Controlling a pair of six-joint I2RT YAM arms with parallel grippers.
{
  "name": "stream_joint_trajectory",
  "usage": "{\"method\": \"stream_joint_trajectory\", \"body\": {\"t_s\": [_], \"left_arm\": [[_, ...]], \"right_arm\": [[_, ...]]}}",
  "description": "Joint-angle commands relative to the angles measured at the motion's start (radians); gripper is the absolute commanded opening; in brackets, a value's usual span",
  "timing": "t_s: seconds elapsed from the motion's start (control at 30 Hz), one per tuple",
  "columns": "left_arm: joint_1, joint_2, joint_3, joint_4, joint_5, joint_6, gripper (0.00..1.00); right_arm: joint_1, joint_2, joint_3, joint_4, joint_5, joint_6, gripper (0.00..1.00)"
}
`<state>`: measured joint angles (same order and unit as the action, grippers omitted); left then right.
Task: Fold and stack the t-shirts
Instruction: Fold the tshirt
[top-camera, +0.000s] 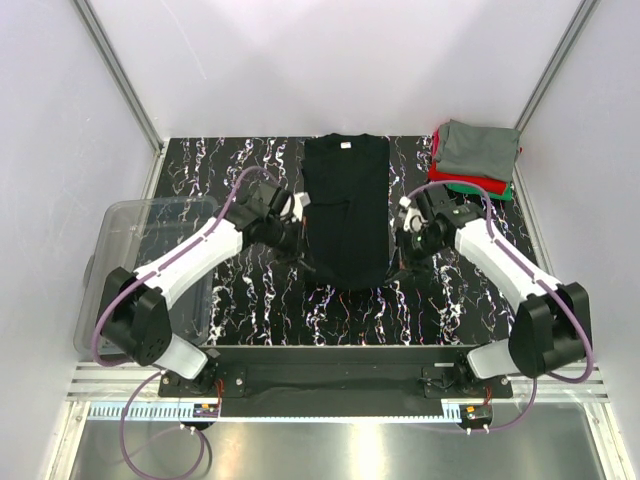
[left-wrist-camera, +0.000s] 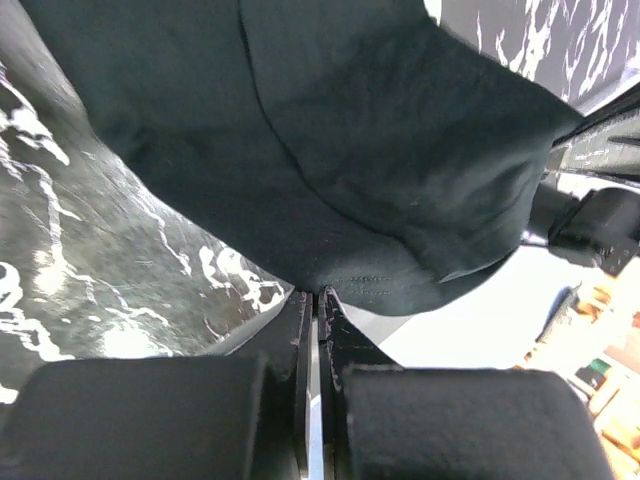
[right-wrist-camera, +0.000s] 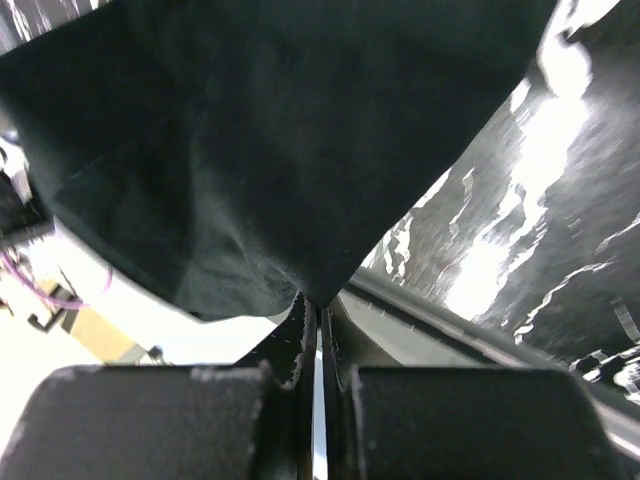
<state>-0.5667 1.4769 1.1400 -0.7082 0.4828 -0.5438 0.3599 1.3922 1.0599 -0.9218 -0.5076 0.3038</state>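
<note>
Closed left end effector and right end effector on near hem of black t-shirt, one each side. Lay lengthwise on counter, collar far, apart from folded stack at far-right corner.

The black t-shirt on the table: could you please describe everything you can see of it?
The black t-shirt is soft, matte cloth, lying lengthwise on the marbled table, folded into a narrow strip, collar and white neck tag at the far end. The left gripper and right gripper pinch its side edges, jaws shut.
</note>
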Motion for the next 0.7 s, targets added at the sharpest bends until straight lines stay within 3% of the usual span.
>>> {"method": "stream_joint_trajectory", "body": {"t_s": [0.0, 0.3, 0.67], "left_arm": [[0.025, 0.029, 0.113, -0.010, -0.079, 0.036, 0.00], [0.080, 0.190, 0.257, 0.065, -0.104, 0.090, 0.00], [0.182, 0.405, 0.406, 0.134, -0.112, 0.125, 0.00]], "right_arm": [[-0.053, 0.044, 0.078, 0.011, 0.037, -0.052, 0.00], [-0.122, 0.229, 0.221, 0.127, 0.041, -0.084, 0.00], [-0.157, 0.540, 0.537, 0.159, 0.040, -0.118, 0.00]]}}
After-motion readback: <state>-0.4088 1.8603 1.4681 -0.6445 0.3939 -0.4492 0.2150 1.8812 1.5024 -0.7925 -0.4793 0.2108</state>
